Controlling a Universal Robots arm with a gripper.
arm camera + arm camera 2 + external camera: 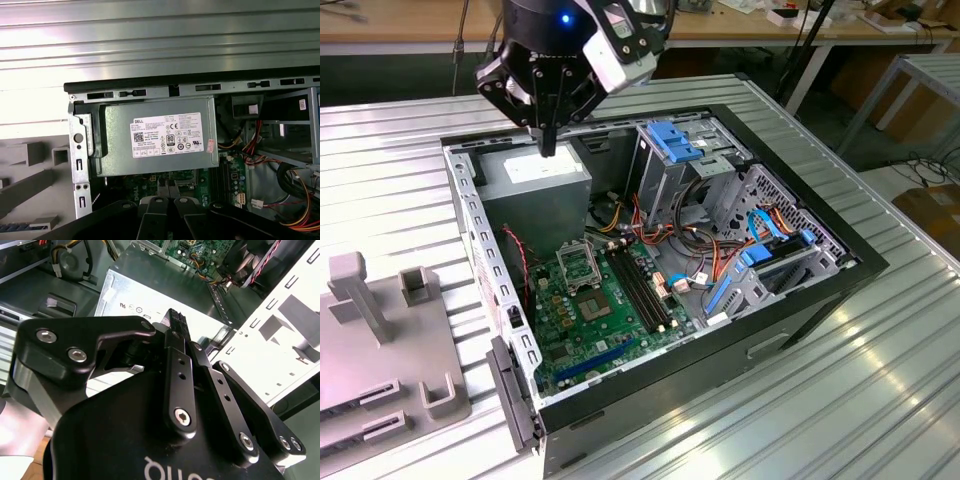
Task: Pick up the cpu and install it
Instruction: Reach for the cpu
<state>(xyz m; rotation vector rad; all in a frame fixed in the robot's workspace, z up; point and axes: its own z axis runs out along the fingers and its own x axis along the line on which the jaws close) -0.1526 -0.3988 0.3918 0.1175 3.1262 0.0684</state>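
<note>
Gripper (548, 145) hangs above the open computer case (800, 320), fingers together, likely to clear its walls; chip (598, 303) rests inside.

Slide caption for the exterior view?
End effector, shut, hangs over the power supply of the open computer case; cpu sits on the green motherboard.

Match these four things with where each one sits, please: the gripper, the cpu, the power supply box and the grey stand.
Things:
1. gripper
2. cpu
3. power supply
4. grey stand

Places:
A. lying on the green motherboard inside the case
B. outside the case, on the table at the exterior view's left
C. hanging above the case
D. inside the case, bearing a white label

Pairs: 1-C, 2-A, 3-D, 4-B
</note>
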